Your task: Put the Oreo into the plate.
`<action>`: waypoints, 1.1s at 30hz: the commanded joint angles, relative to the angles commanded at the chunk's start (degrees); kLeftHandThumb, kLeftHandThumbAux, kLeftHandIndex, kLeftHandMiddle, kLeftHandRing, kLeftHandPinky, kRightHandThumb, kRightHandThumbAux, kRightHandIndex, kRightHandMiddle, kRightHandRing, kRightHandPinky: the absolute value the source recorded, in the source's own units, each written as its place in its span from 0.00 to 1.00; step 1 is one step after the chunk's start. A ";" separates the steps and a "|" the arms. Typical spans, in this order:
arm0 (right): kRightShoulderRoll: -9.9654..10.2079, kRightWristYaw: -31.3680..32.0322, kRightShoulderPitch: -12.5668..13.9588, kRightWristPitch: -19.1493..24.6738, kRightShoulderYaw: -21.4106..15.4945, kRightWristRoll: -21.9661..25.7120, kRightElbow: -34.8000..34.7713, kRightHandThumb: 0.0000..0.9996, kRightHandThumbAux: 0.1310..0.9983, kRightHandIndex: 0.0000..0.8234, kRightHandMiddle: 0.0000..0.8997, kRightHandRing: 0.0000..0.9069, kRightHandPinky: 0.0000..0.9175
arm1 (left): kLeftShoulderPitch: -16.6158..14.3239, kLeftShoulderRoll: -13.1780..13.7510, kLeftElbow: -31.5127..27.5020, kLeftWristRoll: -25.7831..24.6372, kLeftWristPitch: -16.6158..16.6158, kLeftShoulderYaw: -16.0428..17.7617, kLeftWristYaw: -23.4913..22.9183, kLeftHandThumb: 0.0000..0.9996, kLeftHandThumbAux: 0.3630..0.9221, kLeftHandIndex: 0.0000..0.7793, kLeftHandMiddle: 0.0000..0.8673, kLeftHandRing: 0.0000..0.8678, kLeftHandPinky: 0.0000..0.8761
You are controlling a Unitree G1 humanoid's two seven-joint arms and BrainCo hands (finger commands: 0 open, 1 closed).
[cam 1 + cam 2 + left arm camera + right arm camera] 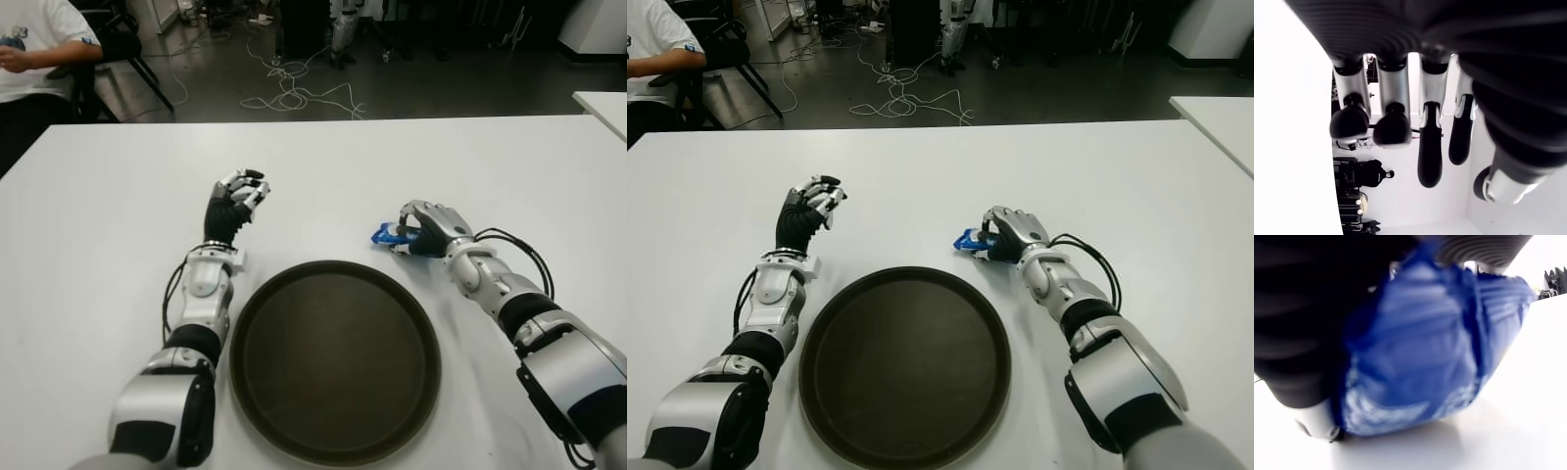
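Observation:
A small blue Oreo packet (386,235) lies on the white table (118,196) just beyond the plate's far right rim. My right hand (423,229) is over it with fingers curled around it; in the right wrist view the blue wrapper (1420,347) fills the palm and still touches the tabletop. The round dark brown plate (335,360) sits at the near middle of the table, with nothing on it. My left hand (237,196) shows to the left of the plate's far rim, fingers loosely bent and holding nothing (1393,127).
A person in a white shirt (34,44) sits on a chair beyond the table's far left corner. Cables (294,93) lie on the floor behind the table. Another white table's corner (602,103) shows at the far right.

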 joint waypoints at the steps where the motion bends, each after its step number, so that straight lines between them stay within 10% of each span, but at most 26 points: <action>1: -0.01 0.06 0.00 0.01 -0.05 0.04 -0.02 0.70 0.69 0.52 0.81 0.80 0.76 | 0.00 0.00 -0.02 0.04 0.04 -0.03 0.10 0.86 0.54 0.52 0.60 0.95 0.92; 33: -4.83 -12.56 0.83 -4.89 -2.16 -1.02 -8.84 0.70 0.70 0.52 0.73 0.75 0.75 | -0.13 -0.04 0.76 -0.64 -0.26 0.48 -0.75 0.86 0.54 0.51 0.60 0.94 0.90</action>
